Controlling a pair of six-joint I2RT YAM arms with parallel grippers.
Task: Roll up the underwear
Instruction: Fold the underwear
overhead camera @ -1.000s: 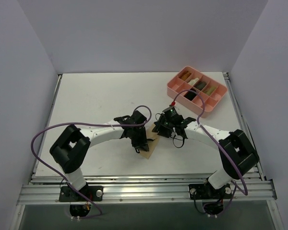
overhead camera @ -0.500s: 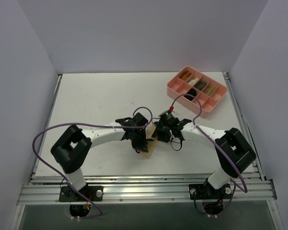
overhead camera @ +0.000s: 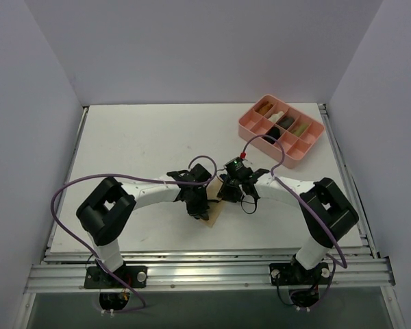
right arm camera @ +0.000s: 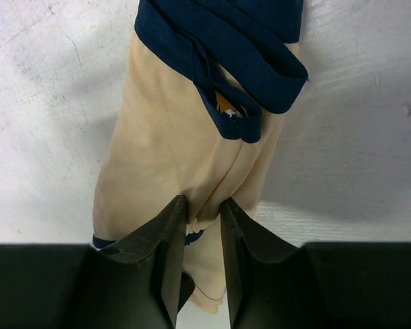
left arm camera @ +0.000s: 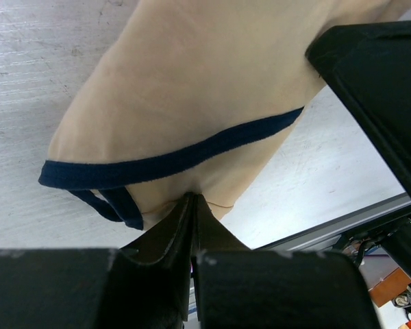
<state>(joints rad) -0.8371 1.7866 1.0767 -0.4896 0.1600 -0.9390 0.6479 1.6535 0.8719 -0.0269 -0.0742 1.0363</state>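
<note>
The underwear [overhead camera: 211, 212] is a tan cloth with dark trim, lying on the white table between the two grippers and mostly hidden under them in the top view. My left gripper [overhead camera: 198, 205] is shut on its tan edge [left arm camera: 192, 195], below the dark trim band [left arm camera: 192, 154]. My right gripper [overhead camera: 227, 194] is still closing on a fold of the same tan cloth [right arm camera: 204, 212]; the cloth runs away from it as a long folded bundle [right arm camera: 171, 144] with bunched dark trim [right arm camera: 240, 41] at the far end.
A pink divided tray [overhead camera: 314, 145] with several rolled cloths stands at the back right. Purple cables [overhead camera: 61, 195] loop from both arms. The table's front metal rail [overhead camera: 205, 267] is close below the grippers, and shows in the left wrist view [left arm camera: 342, 223].
Both grippers have stayed about as far apart over the underwear. The right gripper moved slightly down and toward the front; the left gripper moved slightly down. Less tan cloth shows between them.
</note>
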